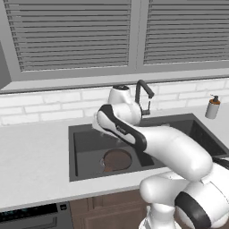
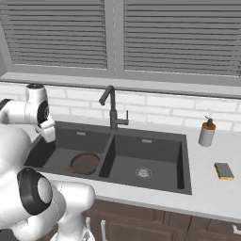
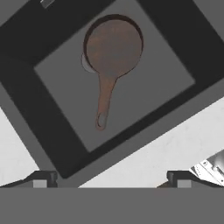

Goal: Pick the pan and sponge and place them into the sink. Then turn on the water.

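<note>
The end effector (image 3: 112, 181) is hovering wide open and empty at the bottom of the hand view, above the sink's (image 3: 52, 144) left basin. The frying pan (image 3: 113, 46) is lying flat in that basin, bowl at upper centre, its long handle pointing down the frame toward the fingertips. In the right base view, the sponge (image 2: 224, 171) is resting on the table at far right, beyond both basins, long axis running front to back. The faucet (image 2: 112, 109) is standing behind the divider.

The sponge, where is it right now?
The sponge lies on the counter right of the sink in the right base view, just in front of the soap-pump bottle.
</note>
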Controlling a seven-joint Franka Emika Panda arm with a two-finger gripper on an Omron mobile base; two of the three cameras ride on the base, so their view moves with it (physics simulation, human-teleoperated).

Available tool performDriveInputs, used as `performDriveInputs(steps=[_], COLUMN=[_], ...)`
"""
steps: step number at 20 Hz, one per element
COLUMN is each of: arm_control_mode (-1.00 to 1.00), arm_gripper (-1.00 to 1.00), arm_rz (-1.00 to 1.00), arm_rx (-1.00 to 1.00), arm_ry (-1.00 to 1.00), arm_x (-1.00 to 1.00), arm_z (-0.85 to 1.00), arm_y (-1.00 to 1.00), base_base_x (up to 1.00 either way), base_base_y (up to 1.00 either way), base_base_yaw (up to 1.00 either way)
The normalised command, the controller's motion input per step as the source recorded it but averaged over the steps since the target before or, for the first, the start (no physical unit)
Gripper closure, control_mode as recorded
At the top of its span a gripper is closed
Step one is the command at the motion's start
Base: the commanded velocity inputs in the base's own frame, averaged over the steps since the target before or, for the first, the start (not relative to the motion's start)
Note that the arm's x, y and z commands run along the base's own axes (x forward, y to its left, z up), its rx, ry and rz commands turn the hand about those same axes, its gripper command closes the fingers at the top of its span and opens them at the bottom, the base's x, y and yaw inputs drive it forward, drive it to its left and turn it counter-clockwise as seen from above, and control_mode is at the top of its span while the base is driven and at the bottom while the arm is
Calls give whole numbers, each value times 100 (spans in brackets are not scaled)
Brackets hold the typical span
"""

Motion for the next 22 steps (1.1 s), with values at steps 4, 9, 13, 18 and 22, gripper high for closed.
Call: performDriveInputs(steps=[4,9,13,18,22], arm_control_mode=[-100,-100,-100,-100,-100], arm_gripper=[-100,-100,-100,-100,-100], arm_rz=[14,22,23,18,17], arm_rx=[-15,-7,-3,0,0], arm_ry=[-7,0,0,0,0], arm_x=[-30,-28,-38,-12,-8], arm_z=[87,74,13,0,0], arm_y=[-52,-87,-85,-65,-67], base_base_x=[0,0,0,0,0], base_base_y=[0,0,0,0,0], base_base_yaw=[0,0,0,0,0])
